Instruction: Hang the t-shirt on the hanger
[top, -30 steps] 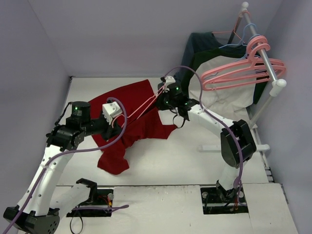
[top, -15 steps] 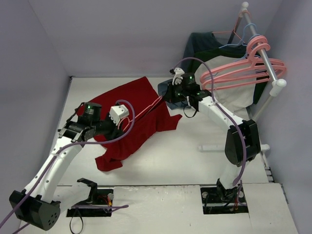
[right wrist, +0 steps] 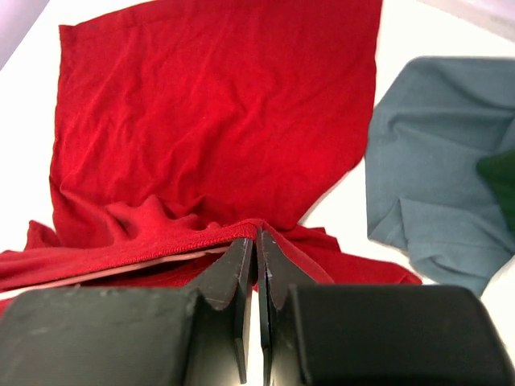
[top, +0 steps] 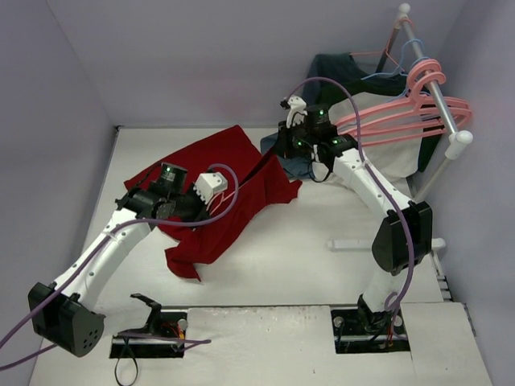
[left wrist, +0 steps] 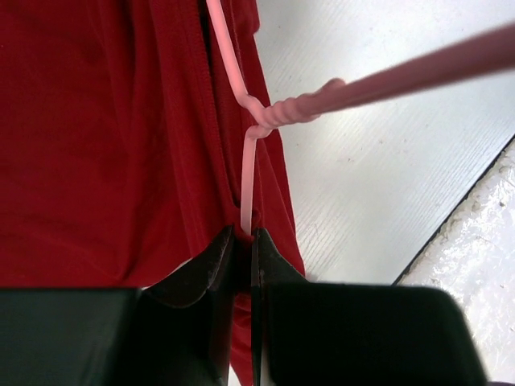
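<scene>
The deep-red t-shirt (top: 217,173) lies spread on the table left of centre. My left gripper (top: 228,195) is over it. In the left wrist view it (left wrist: 244,235) is shut on the thin end of the salmon-pink hanger (left wrist: 278,115), which runs into the t-shirt (left wrist: 105,137). My right gripper (top: 276,157) is at the shirt's right edge. In the right wrist view it (right wrist: 257,235) is shut on the raised hem of the t-shirt (right wrist: 217,121), with a strip of the pink hanger (right wrist: 121,269) showing under the hem.
A rack rod (top: 432,76) at the back right carries several pink hangers (top: 402,121), a thin blue hanger (top: 388,71) and a cream-and-dark-green garment (top: 378,157). A blue-grey garment (top: 296,166) lies by my right gripper and shows in the right wrist view (right wrist: 434,161). The rack's white foot (top: 354,244) lies on the table.
Both grippers have moved to the right and away from the bases, still shut. The t-shirt still lies about where it was.
</scene>
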`<act>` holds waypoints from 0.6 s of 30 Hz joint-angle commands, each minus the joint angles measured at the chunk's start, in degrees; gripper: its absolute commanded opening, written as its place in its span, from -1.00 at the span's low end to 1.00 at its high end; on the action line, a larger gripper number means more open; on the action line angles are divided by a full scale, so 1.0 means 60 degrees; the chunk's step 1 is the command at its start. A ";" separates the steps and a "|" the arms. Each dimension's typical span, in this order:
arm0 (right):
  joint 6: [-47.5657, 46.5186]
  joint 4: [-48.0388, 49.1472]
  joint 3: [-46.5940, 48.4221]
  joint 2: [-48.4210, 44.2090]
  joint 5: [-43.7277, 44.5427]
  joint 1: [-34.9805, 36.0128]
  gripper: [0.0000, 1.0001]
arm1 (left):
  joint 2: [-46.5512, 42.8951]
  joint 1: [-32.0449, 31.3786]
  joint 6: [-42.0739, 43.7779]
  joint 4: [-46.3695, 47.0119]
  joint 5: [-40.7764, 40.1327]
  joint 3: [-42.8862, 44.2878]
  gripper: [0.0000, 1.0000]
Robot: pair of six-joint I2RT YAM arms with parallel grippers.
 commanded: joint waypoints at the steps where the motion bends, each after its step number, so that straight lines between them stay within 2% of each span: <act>1: -0.0913 0.0406 0.0987 -0.0565 0.0236 0.0022 -1.00 | 0.0215 -0.0262 0.0407 -0.1232 -0.0385 0.1121 -1.00; 6: -0.1567 -0.0181 0.1459 -0.0367 -0.0307 0.0732 -1.00 | 0.0467 -0.0500 0.1803 -0.1918 0.0642 0.2723 -1.00; 10: -0.2406 -0.1263 0.2240 -0.0245 -0.0245 0.1171 -1.00 | 0.0607 -0.0500 0.2566 -0.2954 0.0725 0.4070 -1.00; 15: -0.2365 -0.1537 0.2553 -0.0567 -0.0535 0.1839 -1.00 | 0.0550 -0.0445 0.2702 -0.2955 0.0294 0.4555 -1.00; 18: -0.2271 -0.1535 0.2509 -0.0829 -0.0737 0.2039 -1.00 | 0.0565 -0.0441 0.2936 -0.2953 0.1105 0.4491 -1.00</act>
